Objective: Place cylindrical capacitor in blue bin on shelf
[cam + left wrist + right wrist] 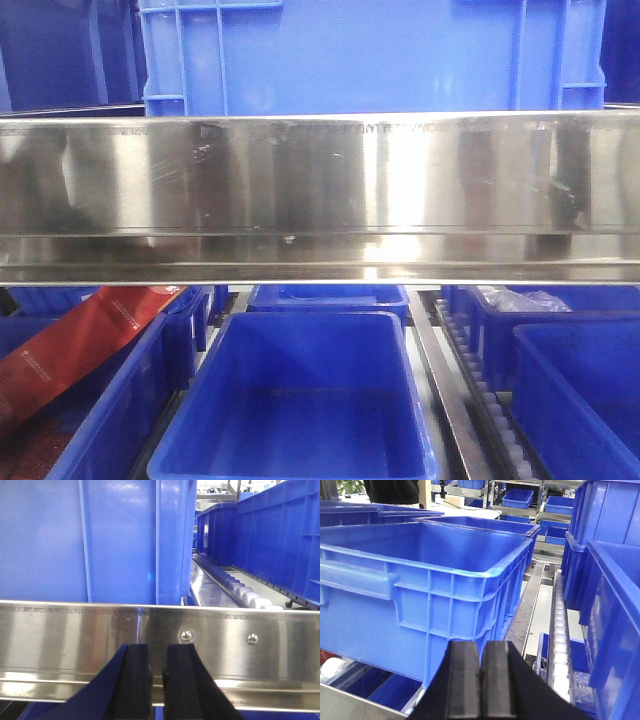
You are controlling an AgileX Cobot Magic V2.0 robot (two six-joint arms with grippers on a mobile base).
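Note:
No cylindrical capacitor shows in any view. The shelf's shiny steel front rail (320,190) crosses the front view, with an empty blue bin (300,400) below it and a large blue crate (370,50) above. My left gripper (157,647) faces the rail (75,630) close up. Its black pads stand a narrow gap apart with nothing between them. My right gripper (480,645) is shut, pads touching and empty, in front of a big open blue crate (420,580) on an upper level.
Blue bins fill the lower row on both sides; the left ones hold a red packet (80,345), and a right one holds clear plastic bags (520,298). White roller tracks (490,400) (560,630) (250,597) run between rows. A tall blue crate (100,540) rises behind the rail.

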